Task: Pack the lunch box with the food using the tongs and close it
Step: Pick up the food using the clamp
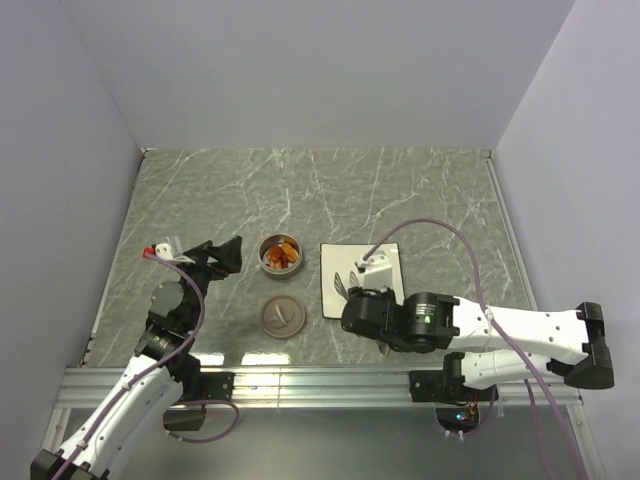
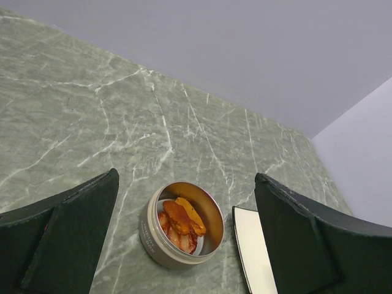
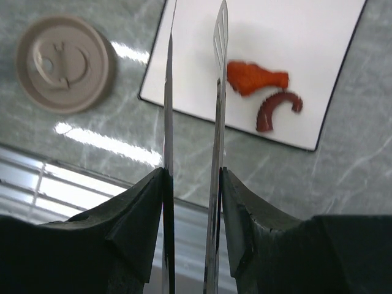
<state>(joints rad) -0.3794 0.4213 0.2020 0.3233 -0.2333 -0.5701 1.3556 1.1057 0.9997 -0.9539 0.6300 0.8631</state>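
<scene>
The lunch box (image 1: 281,255) is a round silver tin (image 2: 150,236) holding several orange and reddish pieces of food (image 2: 182,219). Its disc lid (image 1: 282,316) (image 3: 63,63) lies flat on the table, nearer than the tin. On the white plate (image 1: 384,262) (image 3: 306,30) lie an orange drumstick piece (image 3: 256,78) and a dark curved piece (image 3: 277,109). My right gripper (image 1: 352,296) (image 3: 193,174) is shut on the tongs (image 1: 341,284) (image 3: 218,92). Their two arms stand apart over the plate's left part, just left of the drumstick. My left gripper (image 1: 232,256) (image 2: 187,177) is open, just left of the tin.
The marble table (image 1: 300,190) is walled on three sides. A metal rail (image 1: 320,385) runs along its near edge. The white plate's corner (image 2: 251,251) shows right of the tin in the left wrist view.
</scene>
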